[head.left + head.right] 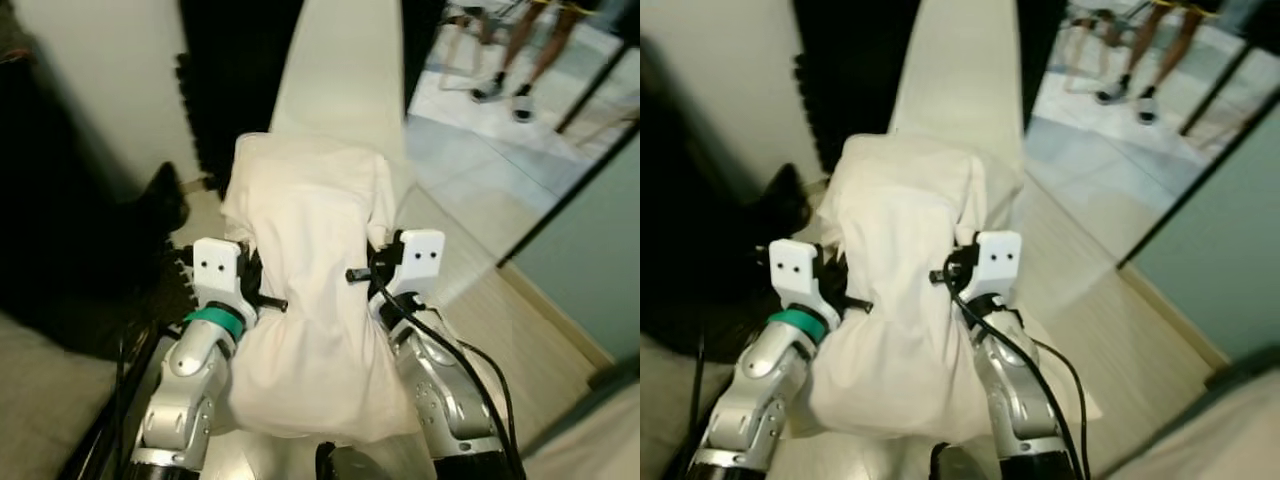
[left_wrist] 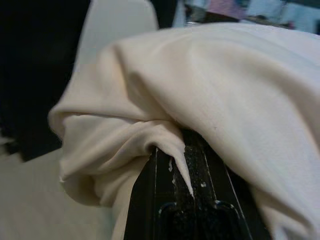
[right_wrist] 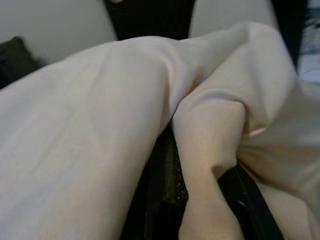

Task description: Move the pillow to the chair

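Observation:
I hold a cream pillow up in front of me between both arms; it hangs crumpled from chest height. My left gripper is shut on the pillow's left side, where the left wrist view has a fold of cloth pinched between the black fingers. On the pillow's right side my right gripper is shut on the fabric too. In the right wrist view a fold runs down between the fingers. The fingertips of both are buried in cloth.
A narrow cream surface stretches away straight ahead with a black ribbed panel to its left. A dark object lies low on the left. A person's legs stand on tiled floor at the far right. A grey-green panel borders the wooden floor.

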You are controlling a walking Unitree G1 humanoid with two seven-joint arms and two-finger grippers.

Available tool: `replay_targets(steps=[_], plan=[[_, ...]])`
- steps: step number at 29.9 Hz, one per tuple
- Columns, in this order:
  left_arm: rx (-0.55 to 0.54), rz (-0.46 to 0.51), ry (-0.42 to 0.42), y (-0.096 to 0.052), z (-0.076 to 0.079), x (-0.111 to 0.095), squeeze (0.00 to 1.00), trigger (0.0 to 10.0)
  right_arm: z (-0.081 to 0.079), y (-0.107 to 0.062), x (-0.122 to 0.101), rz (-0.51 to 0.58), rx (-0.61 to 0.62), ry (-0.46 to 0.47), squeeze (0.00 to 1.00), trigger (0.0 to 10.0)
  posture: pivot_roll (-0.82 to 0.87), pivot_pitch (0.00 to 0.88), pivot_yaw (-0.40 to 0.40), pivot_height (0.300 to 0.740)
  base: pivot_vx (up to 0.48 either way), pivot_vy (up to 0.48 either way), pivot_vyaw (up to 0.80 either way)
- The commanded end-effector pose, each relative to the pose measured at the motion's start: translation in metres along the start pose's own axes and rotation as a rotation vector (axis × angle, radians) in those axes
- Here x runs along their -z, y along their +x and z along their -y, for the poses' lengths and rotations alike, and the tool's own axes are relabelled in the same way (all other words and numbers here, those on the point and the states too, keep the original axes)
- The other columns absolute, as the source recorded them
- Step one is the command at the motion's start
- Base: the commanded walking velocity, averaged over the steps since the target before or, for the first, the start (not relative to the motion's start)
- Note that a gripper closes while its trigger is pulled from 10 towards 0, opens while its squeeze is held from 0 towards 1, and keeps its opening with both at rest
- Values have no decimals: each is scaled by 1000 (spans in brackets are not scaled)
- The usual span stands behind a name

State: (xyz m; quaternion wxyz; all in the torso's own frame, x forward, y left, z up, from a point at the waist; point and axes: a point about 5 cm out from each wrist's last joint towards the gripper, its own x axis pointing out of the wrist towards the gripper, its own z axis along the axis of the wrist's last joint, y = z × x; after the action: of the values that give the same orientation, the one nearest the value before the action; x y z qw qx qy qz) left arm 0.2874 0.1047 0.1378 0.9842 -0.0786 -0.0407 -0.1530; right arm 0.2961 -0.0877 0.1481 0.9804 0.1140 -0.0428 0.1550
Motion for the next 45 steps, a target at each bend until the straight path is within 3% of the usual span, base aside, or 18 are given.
replay_targets(steps=[1,10,45], plan=[[88,23,15,3,19,-2,0,10000,-26,2,-4,38,-113,26,0,10000,-23,69,47,740,0,0,-800],[107,33,1,1,18,-3,0,10000,-22,1,2,16,-92,53,0,10000,-19,73,46,740,0,0,-89],[93,33,1,0,14,-4,0,10000,-19,0,9,-5,-80,39,0,10000,-16,64,45,740,280,0,0]])
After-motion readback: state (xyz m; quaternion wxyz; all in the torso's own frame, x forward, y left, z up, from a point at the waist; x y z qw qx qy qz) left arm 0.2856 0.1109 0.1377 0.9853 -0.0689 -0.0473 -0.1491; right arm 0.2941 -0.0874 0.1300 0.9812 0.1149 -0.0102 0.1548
